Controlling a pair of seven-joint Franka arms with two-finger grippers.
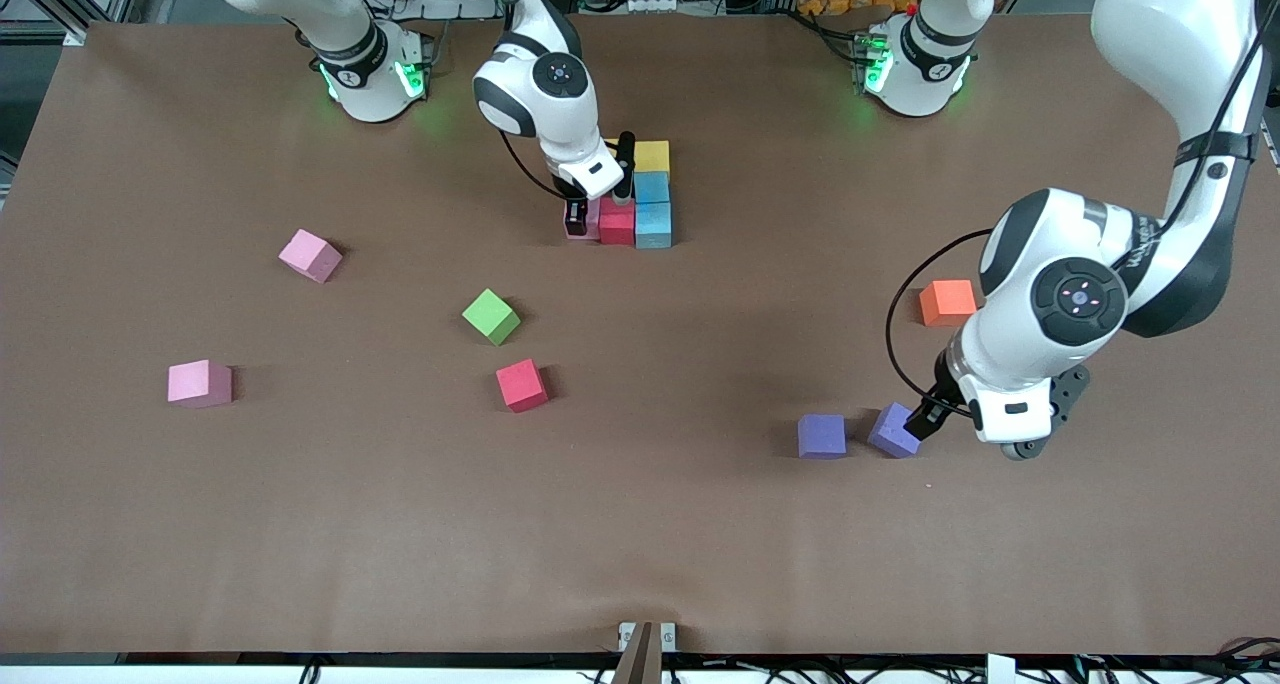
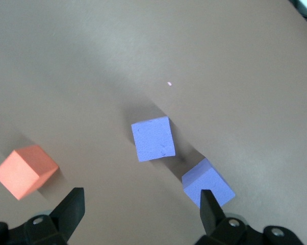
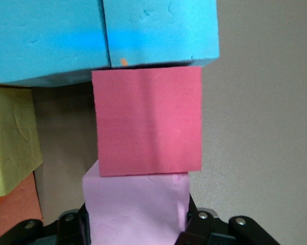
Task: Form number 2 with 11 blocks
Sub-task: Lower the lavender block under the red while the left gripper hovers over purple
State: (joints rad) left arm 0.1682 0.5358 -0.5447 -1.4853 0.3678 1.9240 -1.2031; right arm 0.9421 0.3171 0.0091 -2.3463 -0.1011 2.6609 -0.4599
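The pink block (image 3: 135, 209), gripped by the right gripper (image 1: 598, 207), was best pressed flush against the red block (image 3: 148, 120) before release (the left gripper (image 2: 143, 217) hung wide over a purple block (image 2: 208, 182)).

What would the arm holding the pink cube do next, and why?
Probably let go. The right gripper is shut on a pink cube already set against the red cube in the half-built digit. Opening the fingers and lifting away looks like the natural next step.

Brown table (image 1: 640, 544) bears scattered blocks (image 1: 491, 316) and a cluster.
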